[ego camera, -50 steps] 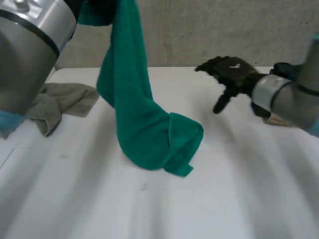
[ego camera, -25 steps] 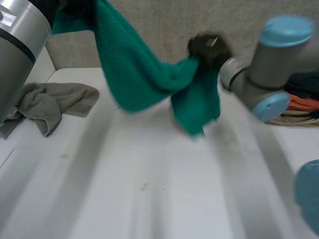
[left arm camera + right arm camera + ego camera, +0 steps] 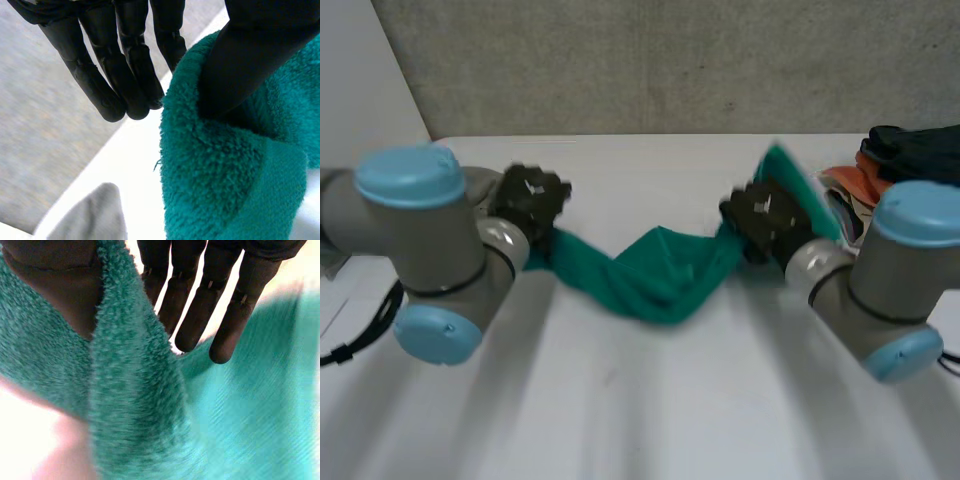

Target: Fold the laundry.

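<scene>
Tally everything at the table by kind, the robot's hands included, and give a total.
Hands: 2 (left hand, right hand)
Green towel: 1
Grey cloth: 1
Pile of clothes: 1
Total: 5

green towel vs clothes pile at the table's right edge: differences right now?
The green towel is one single-coloured cloth; the clothes pile mixes dark and orange pieces. The towel hangs between the left hand and right hand, sagging to the white table mid-span; the pile lies stacked, neither hand on it. Only the pile is folded.
</scene>
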